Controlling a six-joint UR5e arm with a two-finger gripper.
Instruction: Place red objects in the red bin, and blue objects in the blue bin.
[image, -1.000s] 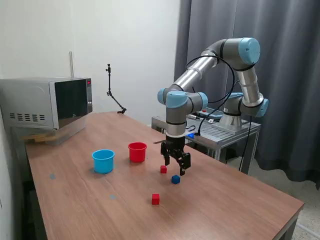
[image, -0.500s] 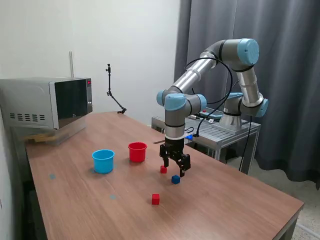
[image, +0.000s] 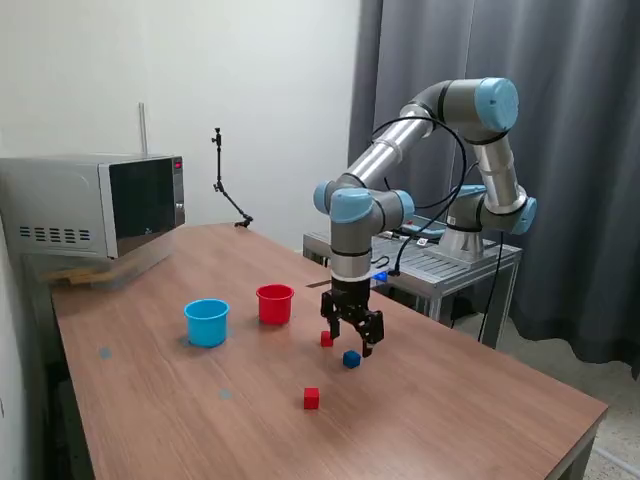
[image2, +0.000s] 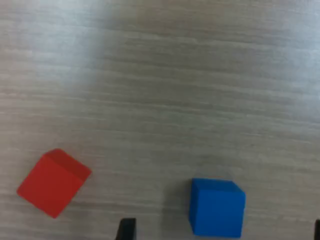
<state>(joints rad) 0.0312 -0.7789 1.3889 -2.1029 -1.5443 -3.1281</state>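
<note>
While the arm moves: the claw (image: 351, 340) has come a little lower and a little farther from the red cup since a moment ago, and now it hangs over the blue cube.
What that means: I think the arm is lining up to pick the blue cube, so the sorting is at its start.
Claw: its two fingers are spread apart, with nothing between them, and they touch nothing. In the wrist view only two dark tips show at the edge, one on each side of the blue cube (image2: 217, 207).
Blue cube: it sits on the tabletop (image: 450, 400), under the claw, on the far side of the claw from the red cup. I see only this one blue cube.
Near red cube: it (image: 327, 339) lies on the tabletop between the red cup and the blue cube, just beside the claw. In the wrist view it (image2: 52, 182) sits turned at a slant.
Other red cube: it (image: 311, 398) lies well apart from the red cup, toward the front edge of the tabletop.
Red cup: it (image: 274, 303) stands upright, and I cannot see inside it.
Blue cup: it (image: 207, 322) stands upright just beside the red cup, on the side away from the claw.
Still to do: all the cubes I can see are still out on the tabletop.
</note>
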